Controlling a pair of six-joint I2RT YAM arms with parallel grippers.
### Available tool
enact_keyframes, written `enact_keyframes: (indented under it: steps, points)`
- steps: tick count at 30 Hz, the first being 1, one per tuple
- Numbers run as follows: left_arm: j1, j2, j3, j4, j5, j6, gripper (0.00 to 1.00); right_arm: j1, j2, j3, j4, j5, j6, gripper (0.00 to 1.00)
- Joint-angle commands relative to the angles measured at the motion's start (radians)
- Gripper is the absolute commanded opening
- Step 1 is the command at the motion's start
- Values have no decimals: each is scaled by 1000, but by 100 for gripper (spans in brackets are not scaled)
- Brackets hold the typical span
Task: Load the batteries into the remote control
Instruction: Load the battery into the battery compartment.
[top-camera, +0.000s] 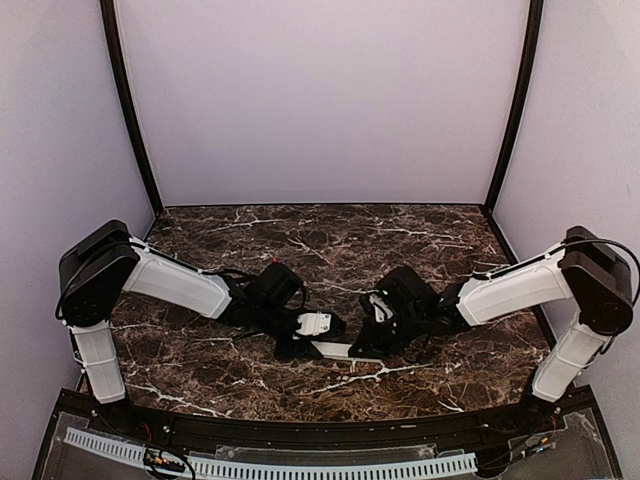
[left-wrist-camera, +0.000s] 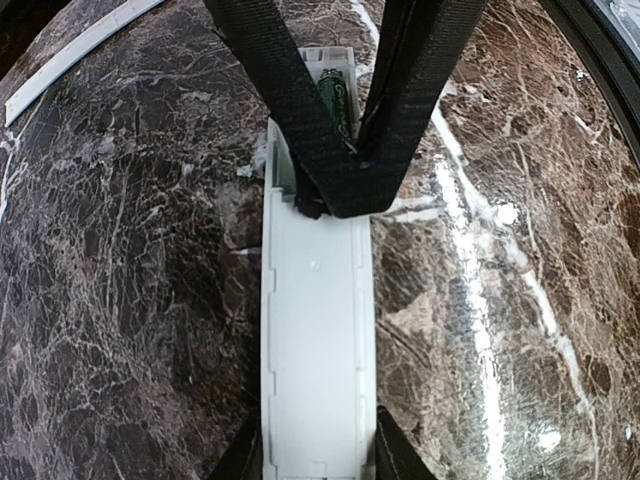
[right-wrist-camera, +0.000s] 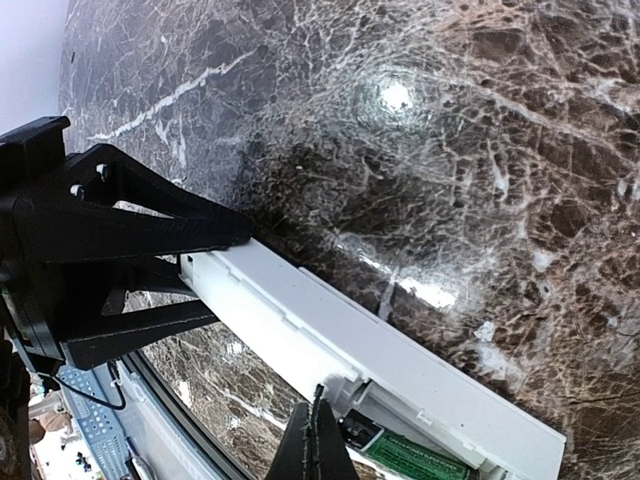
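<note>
Remote control (left-wrist-camera: 318, 330) is laid lengthwise down the centre of the left wrist view and is clamped at its bottom end by the left gripper (left-wrist-camera: 318, 462). The battery bay (left-wrist-camera: 325, 55) at the top end is uncovered. One dark green battery (left-wrist-camera: 340, 95) is seated in it; a second cannot be made out. The right gripper (left-wrist-camera: 335, 200) is pinched closed, with its tips set at the bay's lower edge. A pale strip (left-wrist-camera: 80, 50) is seen at upper left.
</note>
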Motion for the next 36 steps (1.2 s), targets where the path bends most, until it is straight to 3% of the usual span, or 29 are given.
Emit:
enact_keyframes:
  steps: [1,16,26,36]
  points:
    - [-16,1,-10,-95,-29,18,0,-23,-6,-60,-42,22,19,0]
    - [-21,1,-7,-103,-29,23,0,-49,-30,-60,-41,-6,0,0]
    - [-25,2,-5,-105,-27,23,0,-48,-113,37,-191,42,-62,0]
    - [-25,5,-2,-110,-32,22,0,-43,-60,-30,-109,11,-27,0]
